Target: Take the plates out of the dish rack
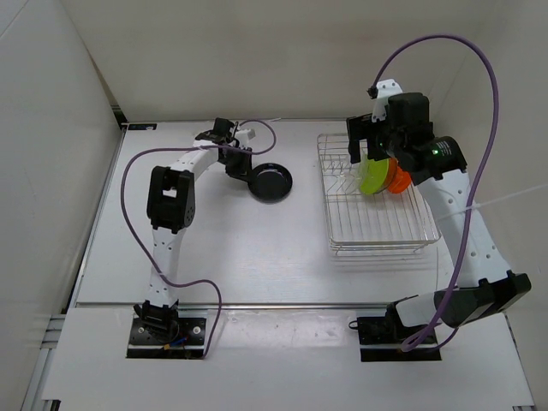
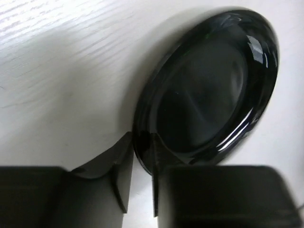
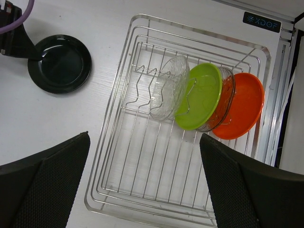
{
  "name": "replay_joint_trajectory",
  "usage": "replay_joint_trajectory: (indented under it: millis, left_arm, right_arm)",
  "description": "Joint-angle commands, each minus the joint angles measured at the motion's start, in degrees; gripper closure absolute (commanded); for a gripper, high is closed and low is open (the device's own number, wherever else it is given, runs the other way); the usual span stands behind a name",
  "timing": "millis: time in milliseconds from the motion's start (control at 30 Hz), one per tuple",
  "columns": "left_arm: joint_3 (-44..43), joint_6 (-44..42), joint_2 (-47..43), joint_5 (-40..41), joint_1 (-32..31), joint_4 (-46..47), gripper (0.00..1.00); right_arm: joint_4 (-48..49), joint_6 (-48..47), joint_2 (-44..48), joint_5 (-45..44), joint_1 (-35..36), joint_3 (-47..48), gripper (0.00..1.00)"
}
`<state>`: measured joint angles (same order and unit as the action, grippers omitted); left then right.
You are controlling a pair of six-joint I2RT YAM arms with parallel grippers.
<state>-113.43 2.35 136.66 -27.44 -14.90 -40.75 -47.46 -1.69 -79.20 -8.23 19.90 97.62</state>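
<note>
Plates [image 3: 199, 97] stand in the rack [image 1: 377, 227], a black one [image 1: 271, 181] on the bench [image 1: 257, 257]. Left hand [image 2: 141, 142] narrow astride its rim, grip unclear: lifting could drag it. Right hand [image 3: 145, 142] wide, empty.

On the table [image 1: 223, 248], the dish rack [image 1: 381, 227] sits to the right, with four plates [image 3: 199, 97] leaning on edge in a left-to-right row among the prongs of its far half. A fifth plate [image 1: 271, 181] lies flat on the table just left of the rack, toward the far side. The left gripper [image 1: 238, 163] straddles that plate's left rim. The right gripper [image 1: 364, 150] hangs spread wide above the rack's far end.
</note>
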Motion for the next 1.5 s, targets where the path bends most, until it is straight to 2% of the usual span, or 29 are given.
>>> replay_joint_trajectory:
  millis: [0, 67, 133, 200, 267, 333, 433, 467, 600, 667, 700, 933, 1033, 1133, 1333, 1467]
  left_arm:
    - [-0.7, -1.6, 0.7, 3.6, 0.6, -0.4, 0.65]
    - [-0.1, -1.6, 0.2, 3.6, 1.1, -0.4, 0.60]
    - [1.0, -1.6, -0.3, 3.6, 1.1, 0.1, 0.48]
    - [1.7, -2.3, -1.7, 3.6, 1.1, 0.1, 0.47]
    - [2.2, -3.0, -2.4, 3.6, 1.6, 0.1, 0.36]
    - [2.2, -3.5, -3.9, 4.8, 1.6, -1.2, 0.30]
    - [3.6, -4.9, -8.3, 7.2, 2.2, -1.7, 0.12]
    - [4.4, -4.9, -10.0, 7.7, 2.8, -1.7, 0.01]
    - [9.3, -7.0, -20.9, 10.6, 2.8, -1.7, 0.00]
    - [10.9, -7.0, -24.5, 14.8, 2.1, -2.3, 0.00]
    - [12.4, -7.0, -27.9, 16.3, 2.1, -2.3, 0.00]
    - [17.0, -5.3, -39.9, 26.6, -1.5, -5.8, 0.00]
    - [18.8, -5.3, -43.8, 26.7, -2.8, -7.4, 0.00]
    - [22.2, -6.8, -47.5, 27.3, -3.4, -6.7, 0.00]
    - [27.6, -7.9, -53.6, 27.3, -3.4, -5.2, 0.00]
    - [31.8, -9.8, -59.1, 25.1, -3.4, -4.5, 0.00]
  right_arm:
    - [2.4, -0.2, 1.2, -0.7, -0.6, 0.1, 0.01]
    - [2.4, -0.2, 1.2, -0.7, -0.6, 0.1, 0.01]
    - [2.4, -0.2, 1.2, -0.2, -0.6, -0.4, 0.01]
    - [2.4, -0.2, 1.2, -0.2, -1.1, -0.9, 0.01]
    - [2.9, -0.9, 1.2, -0.2, -1.6, -1.6, 0.01]
    - [3.5, -1.6, 1.8, -1.4, -2.1, -2.5, 0.01]
    - [3.5, -2.3, 1.8, -2.7, -3.3, -4.0, 0.01]
    - [4.0, -3.0, 1.8, -3.5, -3.3, -5.0, 0.01]
    - [7.0, -5.0, 1.8, -7.8, -3.3, -9.0, 0.06]
    - [7.6, -5.0, 0.1, -8.9, -3.3, -9.6, 0.08]
    - [7.6, -5.5, -1.0, -9.7, -3.3, -9.6, 0.14]
    - [8.7, -7.4, -5.4, -12.2, -2.8, -9.0, 0.23]
    - [9.4, -8.1, -8.7, -13.6, -1.5, -7.3, 0.30]
    - [10.5, -9.5, -12.4, -14.2, -1.0, -5.9, 0.43]
    - [15.5, -11.1, -18.9, -17.1, -1.0, -5.3, 0.45]
    - [17.3, -12.3, -22.7, -18.4, -1.0, -4.7, 0.49]
